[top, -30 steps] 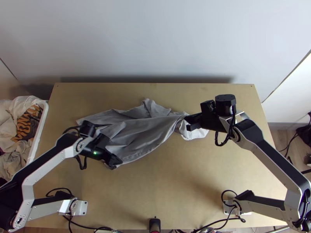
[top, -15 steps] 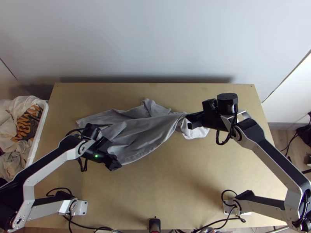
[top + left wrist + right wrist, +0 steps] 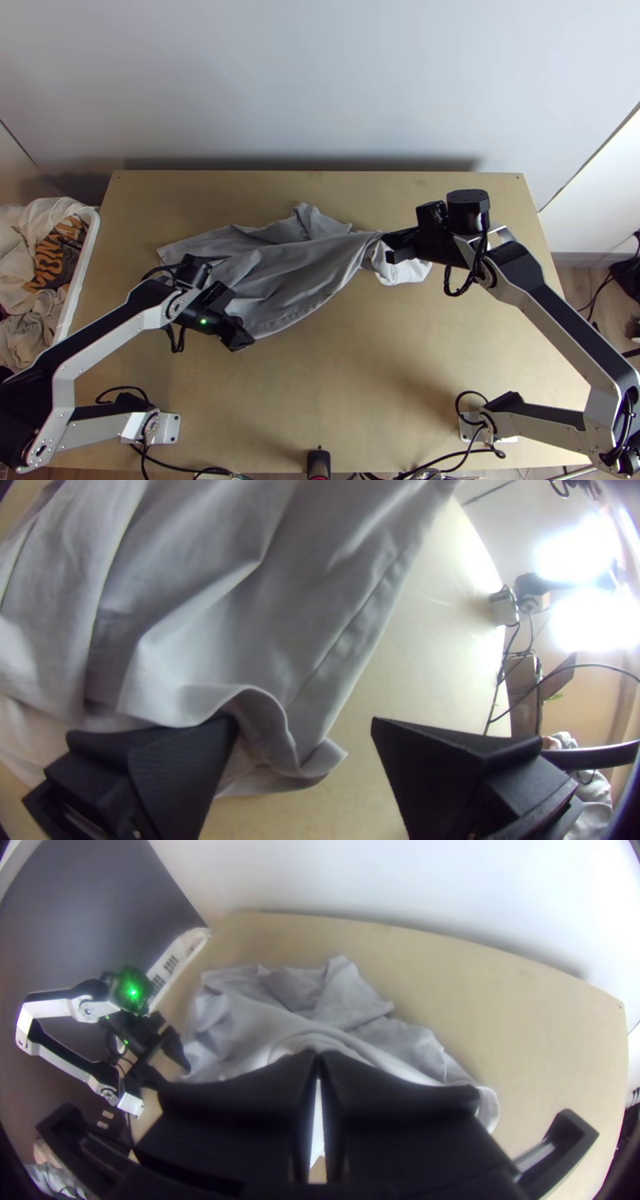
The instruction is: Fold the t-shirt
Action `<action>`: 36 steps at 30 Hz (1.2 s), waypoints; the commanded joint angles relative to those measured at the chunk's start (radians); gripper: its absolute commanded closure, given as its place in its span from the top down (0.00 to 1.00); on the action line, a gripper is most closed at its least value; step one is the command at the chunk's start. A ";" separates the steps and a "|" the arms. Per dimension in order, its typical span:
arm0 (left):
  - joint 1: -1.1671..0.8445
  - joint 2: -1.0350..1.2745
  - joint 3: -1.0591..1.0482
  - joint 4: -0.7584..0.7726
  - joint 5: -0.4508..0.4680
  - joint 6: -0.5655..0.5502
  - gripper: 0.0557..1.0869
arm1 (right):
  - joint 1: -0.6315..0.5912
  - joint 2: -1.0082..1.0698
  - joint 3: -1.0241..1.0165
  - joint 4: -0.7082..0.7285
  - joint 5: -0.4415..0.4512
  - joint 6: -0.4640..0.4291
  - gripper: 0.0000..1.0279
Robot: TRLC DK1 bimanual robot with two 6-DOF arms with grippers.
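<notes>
Black L hand [image 3: 305,725] has just edged a bit twd counter's near edge & R side; fingers spread wide, loose hem corner [image 3: 323,757] btwn them, no grip yet. R hand [image 3: 319,1057] about same spot, pressed tog. on bunched grey fabric T-shirt [image 3: 292,276], which lies rumpled across light wooden counter [image 3: 344,384], L of centre to R of centre. Prob. means L is lining up a hem pinch; fold n/y begun.

- Silver-grey metal links [image 3: 104,346] are meeting black joints [image 3: 468,200].
- At left, a small green light [image 3: 203,322] is glowing.
- Thin black cables [image 3: 456,294] are looping.
</notes>
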 commanded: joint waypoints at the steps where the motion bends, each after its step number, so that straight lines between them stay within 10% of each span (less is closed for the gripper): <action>1: -0.043 0.095 0.038 0.031 0.116 -0.022 0.49 | -0.001 0.002 0.001 -0.005 0.002 -0.002 0.03; 3: -0.037 0.145 0.054 0.032 0.119 -0.039 0.03 | -0.004 -0.001 0.001 -0.008 0.002 -0.002 0.03; 25: 0.313 -0.001 0.513 -0.521 0.146 0.206 0.03 | -0.156 -0.128 0.144 -0.117 0.002 -0.039 0.03; 36: 0.554 0.061 1.070 -0.558 0.315 0.002 0.03 | -0.177 -0.142 0.306 -0.141 0.002 -0.013 0.03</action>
